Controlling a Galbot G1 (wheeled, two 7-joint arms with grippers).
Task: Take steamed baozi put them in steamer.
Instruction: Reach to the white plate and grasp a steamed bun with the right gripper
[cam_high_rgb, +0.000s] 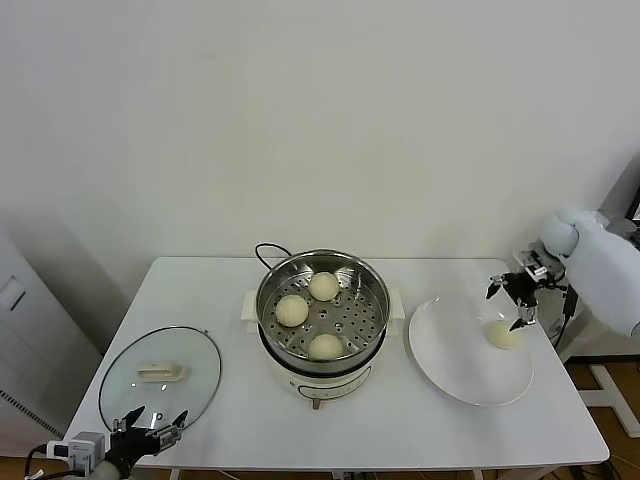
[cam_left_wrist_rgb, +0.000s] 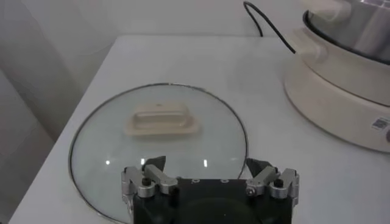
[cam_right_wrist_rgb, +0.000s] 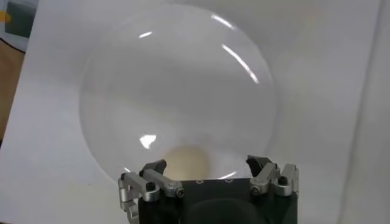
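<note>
Spread-open left tool (cam_left_wrist_rgb: 207, 171) hovers over glass lid (cam_left_wrist_rgb: 158, 146); only the head view shows three baozi (cam_high_rgb: 292, 310) in steamer (cam_high_rgb: 322, 305).

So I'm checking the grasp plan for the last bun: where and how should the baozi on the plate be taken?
Probably straight down from above, the jaws closing across its widest middle. The baozi is a smooth round dome sitting low on the flat white plate, so no side offers a better hold. The right gripper already hangs open just above it; the left gripper waits by the glass lid.

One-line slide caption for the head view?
Open right gripper above the last baozi on the plate; three buns in the steamer; left gripper near lid.
</note>
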